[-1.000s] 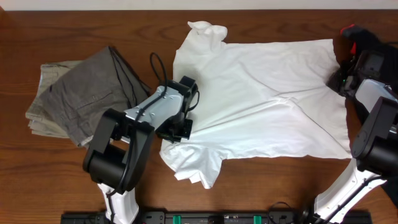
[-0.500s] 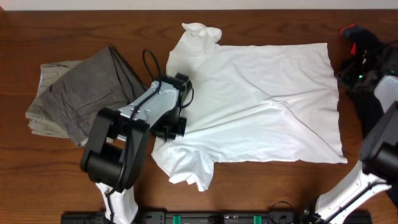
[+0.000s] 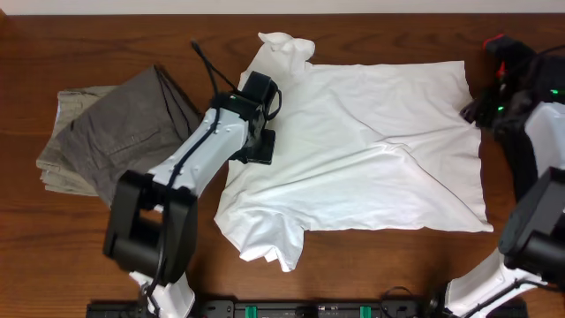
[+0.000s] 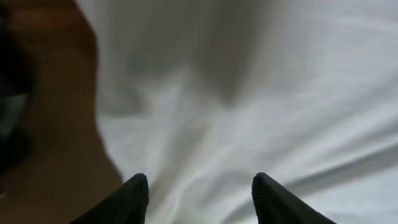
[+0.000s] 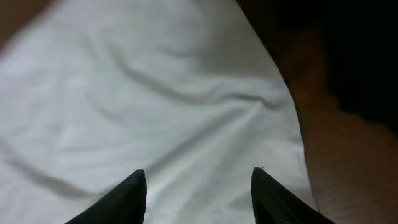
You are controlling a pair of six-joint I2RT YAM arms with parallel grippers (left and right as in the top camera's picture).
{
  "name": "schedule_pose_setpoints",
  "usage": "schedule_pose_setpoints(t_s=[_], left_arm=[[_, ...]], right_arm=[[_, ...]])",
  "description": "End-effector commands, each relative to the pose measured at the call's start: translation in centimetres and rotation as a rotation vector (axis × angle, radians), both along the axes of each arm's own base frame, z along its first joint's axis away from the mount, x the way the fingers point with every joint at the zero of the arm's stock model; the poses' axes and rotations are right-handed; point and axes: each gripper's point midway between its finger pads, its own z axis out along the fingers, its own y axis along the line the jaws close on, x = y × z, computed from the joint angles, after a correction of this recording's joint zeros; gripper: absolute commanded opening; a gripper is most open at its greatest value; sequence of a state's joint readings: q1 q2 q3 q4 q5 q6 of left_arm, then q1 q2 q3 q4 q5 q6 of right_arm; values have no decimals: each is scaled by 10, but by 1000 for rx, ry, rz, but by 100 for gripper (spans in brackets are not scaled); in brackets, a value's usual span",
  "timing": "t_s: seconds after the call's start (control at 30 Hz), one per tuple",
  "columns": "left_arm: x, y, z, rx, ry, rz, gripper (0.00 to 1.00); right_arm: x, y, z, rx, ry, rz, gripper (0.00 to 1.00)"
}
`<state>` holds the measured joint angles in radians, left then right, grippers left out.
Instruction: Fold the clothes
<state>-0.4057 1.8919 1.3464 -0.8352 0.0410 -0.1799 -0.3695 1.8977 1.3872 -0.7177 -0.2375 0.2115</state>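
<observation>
The white T-shirt (image 3: 371, 150) is lying spread across the middle of the worktop (image 3: 88, 256). The left claw (image 4: 198, 196) is hovering over the shirt's left part, fingers spread, gripping nothing. The right claw (image 5: 196, 190) is hanging over the shirt's back right corner, likewise released. Grey-khaki trousers (image 3: 106, 141) are sitting near the worktop's left edge, and a black garment (image 3: 521, 60) is lying at its back right corner.
</observation>
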Motion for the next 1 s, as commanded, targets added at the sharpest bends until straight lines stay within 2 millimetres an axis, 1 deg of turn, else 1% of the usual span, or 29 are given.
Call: schedule_pose_setpoints(t_s=[0.0, 0.07, 0.17, 0.2, 0.23, 0.37, 0.43, 0.47, 0.53, 0.57, 0.7, 0.87, 0.9, 0.93, 0.97], left_arm=[[-5, 8, -24, 43, 54, -27, 52], [-7, 8, -33, 53, 77, -36, 45], [-10, 10, -44, 66, 106, -55, 25], [-12, 10, -47, 69, 116, -57, 12], [-12, 11, -48, 71, 120, -57, 6], [-13, 11, -50, 74, 126, -57, 6], [-13, 13, -50, 80, 126, -55, 6], [-13, 15, -50, 88, 126, -53, 6], [-14, 20, -50, 106, 134, -47, 6], [-15, 24, -49, 118, 137, -43, 6], [-18, 46, -47, 180, 161, -14, 6], [-17, 63, -47, 182, 178, 33, 6], [-16, 65, -47, 181, 179, 40, 6], [-15, 66, -47, 180, 178, 43, 5], [-15, 67, -46, 180, 178, 45, 6]], right_arm=[[-12, -19, -32, -107, 112, -66, 52], [-10, -23, -41, -111, 118, -72, 53], [-12, -27, -54, -114, 145, -83, 52], [-14, -27, -60, -109, 161, -88, 50], [-16, -26, -62, -106, 170, -87, 50], [-24, -22, -77, -87, 224, -85, 40], [-26, -25, -79, -96, 233, -90, 28], [-27, -29, -79, -114, 237, -98, 20], [-26, -45, -75, -162, 229, -137, 5], [-24, -49, -73, -171, 221, -145, 1], [-15, -68, -62, -161, 166, -181, 1], [-2, -72, -57, -113, 85, -158, 2], [1, -70, -56, -98, 68, -146, 7], [3, -67, -55, -82, 56, -128, 17], [6, -63, -54, -63, 44, -109, 33]])
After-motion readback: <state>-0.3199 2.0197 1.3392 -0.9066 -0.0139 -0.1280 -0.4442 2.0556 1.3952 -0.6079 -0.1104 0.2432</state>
